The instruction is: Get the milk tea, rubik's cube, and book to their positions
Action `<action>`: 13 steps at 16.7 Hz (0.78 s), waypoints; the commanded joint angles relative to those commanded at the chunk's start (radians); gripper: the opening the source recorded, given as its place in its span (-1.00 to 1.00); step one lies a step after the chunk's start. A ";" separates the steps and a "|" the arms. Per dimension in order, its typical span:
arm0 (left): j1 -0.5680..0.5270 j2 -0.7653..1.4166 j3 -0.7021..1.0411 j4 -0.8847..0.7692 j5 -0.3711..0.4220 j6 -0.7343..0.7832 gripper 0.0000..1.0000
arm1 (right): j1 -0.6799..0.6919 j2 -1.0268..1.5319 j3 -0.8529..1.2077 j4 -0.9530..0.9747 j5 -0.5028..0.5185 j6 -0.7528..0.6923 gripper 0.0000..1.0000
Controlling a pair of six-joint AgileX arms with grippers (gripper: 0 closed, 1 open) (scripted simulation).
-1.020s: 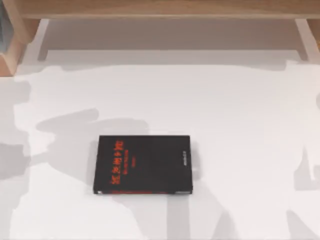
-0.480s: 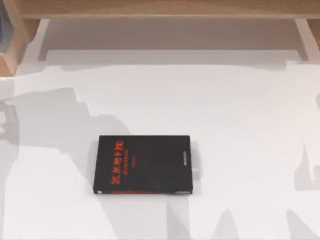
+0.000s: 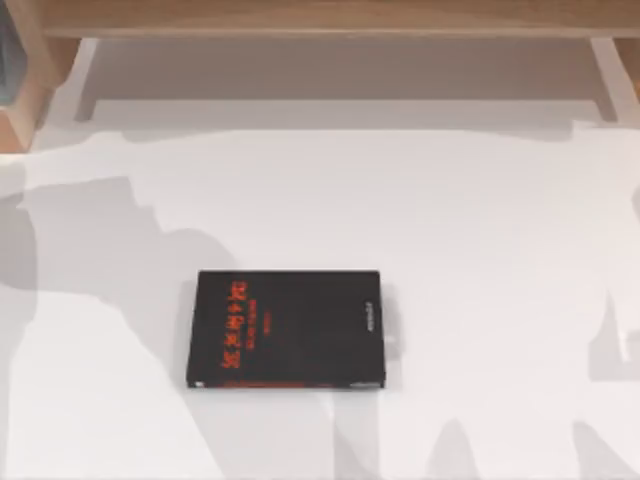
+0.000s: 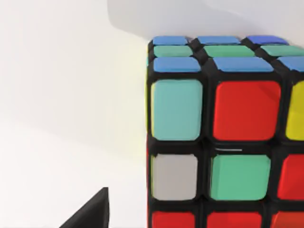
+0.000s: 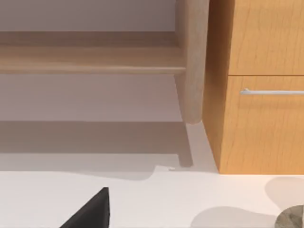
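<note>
**Left arm closes in on the cube**

The left gripper's finger [image 4: 90, 211] hangs near the rubik's cube [image 4: 223, 137], probably lining up a grasp; whether its jaws are open I cannot tell. On the table [image 3: 480, 220], the black book [image 3: 288, 328] lies toward seven o'clock of centre.

A dark wedge of the left gripper [image 4: 90, 211] is showing at the edge of the left wrist view, perhaps one finger. The right gripper [image 5: 90, 211] is showing the same dark wedge in the right wrist view, pointing toward the far side.
</note>
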 joint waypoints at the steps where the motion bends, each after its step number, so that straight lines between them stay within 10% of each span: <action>1: 0.001 0.006 -0.030 0.043 0.000 0.001 1.00 | 0.000 0.000 0.000 0.000 0.000 0.000 1.00; 8: 0.003 0.025 -0.114 0.141 0.000 0.003 1.00 | 0.000 0.000 0.000 0.000 0.000 0.000 1.00; 13: 0.003 0.025 -0.114 0.141 0.000 0.003 0.25 | 0.000 0.000 0.000 0.000 0.000 0.000 1.00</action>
